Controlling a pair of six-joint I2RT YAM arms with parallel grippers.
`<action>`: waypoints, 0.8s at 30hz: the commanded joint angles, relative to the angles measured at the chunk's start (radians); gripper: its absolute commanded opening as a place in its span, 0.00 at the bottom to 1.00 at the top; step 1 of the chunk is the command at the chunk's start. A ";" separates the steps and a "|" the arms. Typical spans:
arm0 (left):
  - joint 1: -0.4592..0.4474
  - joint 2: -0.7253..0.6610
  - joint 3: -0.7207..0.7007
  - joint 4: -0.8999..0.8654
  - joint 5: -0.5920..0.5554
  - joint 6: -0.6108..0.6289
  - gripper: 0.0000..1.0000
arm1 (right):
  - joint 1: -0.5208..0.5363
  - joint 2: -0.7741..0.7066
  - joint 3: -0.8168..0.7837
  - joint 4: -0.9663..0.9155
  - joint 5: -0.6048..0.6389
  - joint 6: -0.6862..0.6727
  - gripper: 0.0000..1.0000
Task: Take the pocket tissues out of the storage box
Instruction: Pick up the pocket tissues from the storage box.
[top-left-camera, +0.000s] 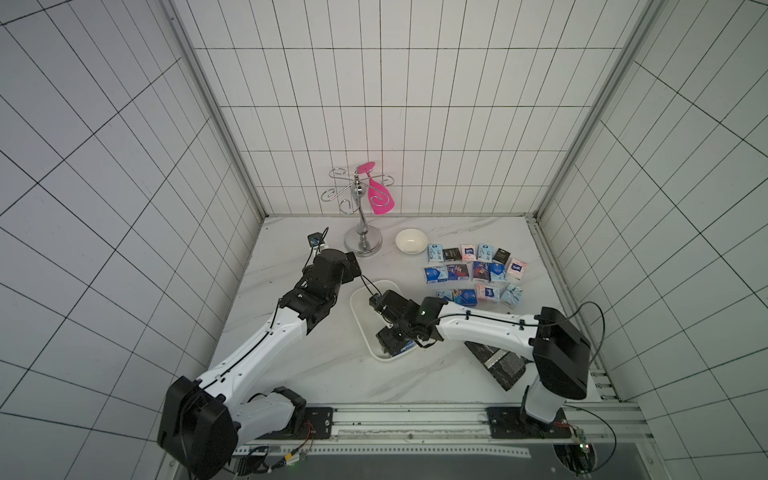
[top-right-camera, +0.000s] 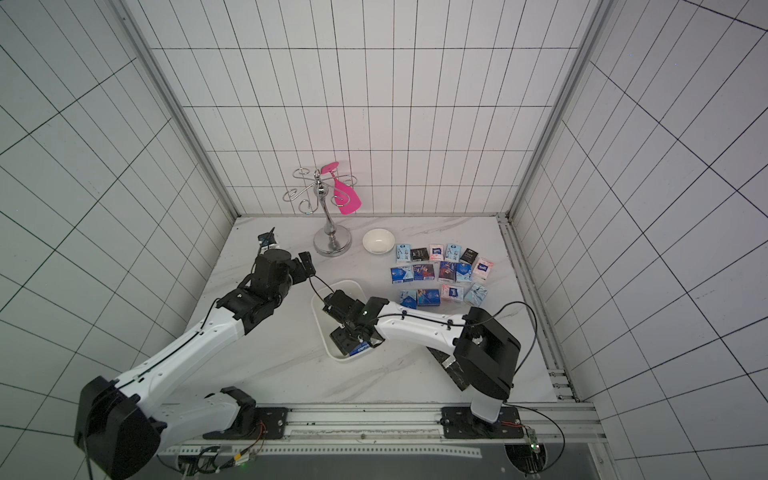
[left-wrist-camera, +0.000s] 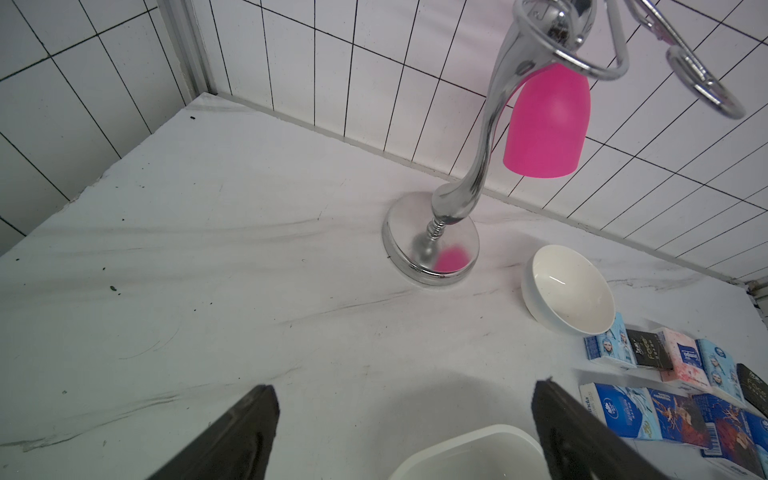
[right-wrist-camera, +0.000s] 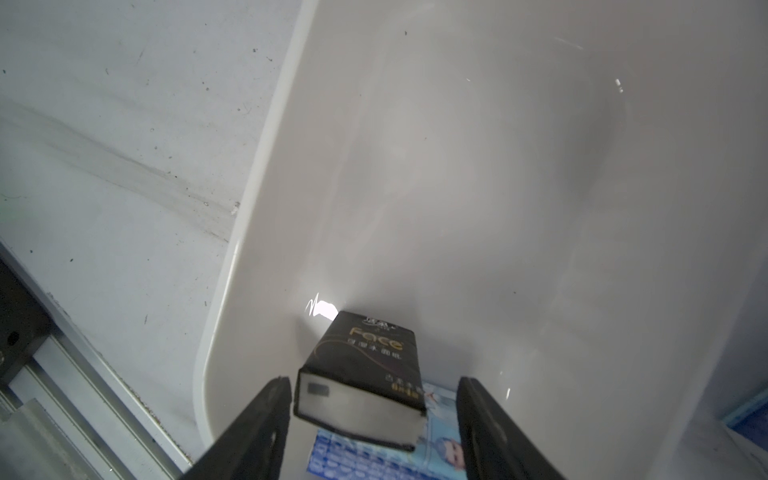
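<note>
The marble table (top-left-camera: 332, 374) carries the storage box (top-left-camera: 360, 320), a shallow white tray that lies at an angle between the two arms in both top views. Most pocket tissues (top-left-camera: 473, 270) lie in rows on the table, apart from the box and toward the robot's right. At least two packets are in the box, at its near end: a black packet (right-wrist-camera: 365, 361) rests partly on a light blue packet (right-wrist-camera: 374, 457).

The right gripper (right-wrist-camera: 372, 380) is inside the box and straddles the black packet. Its jaws stand wider than the packet. One finger is just beside a long side and the other is clear of it, so nothing is gripped. The packet's long axis runs straight ahead of the gripper, between the fingers, so closing acts across the short width. The packet appears tilted, with its near end raised on the blue one, so the grip probably needs centring.

The left gripper (left-wrist-camera: 405, 386) hangs spread and empty past the box's far end. The right arm is the nearer.
</note>
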 joint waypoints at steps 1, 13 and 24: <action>0.004 -0.014 0.008 0.000 0.001 0.004 0.99 | 0.010 0.029 0.032 -0.010 0.016 0.016 0.67; 0.004 -0.017 0.011 0.000 0.000 0.009 0.99 | 0.013 0.040 0.023 0.009 0.020 0.033 0.60; 0.003 -0.013 0.015 0.000 -0.001 0.008 0.98 | 0.012 -0.025 0.049 -0.005 0.077 0.023 0.54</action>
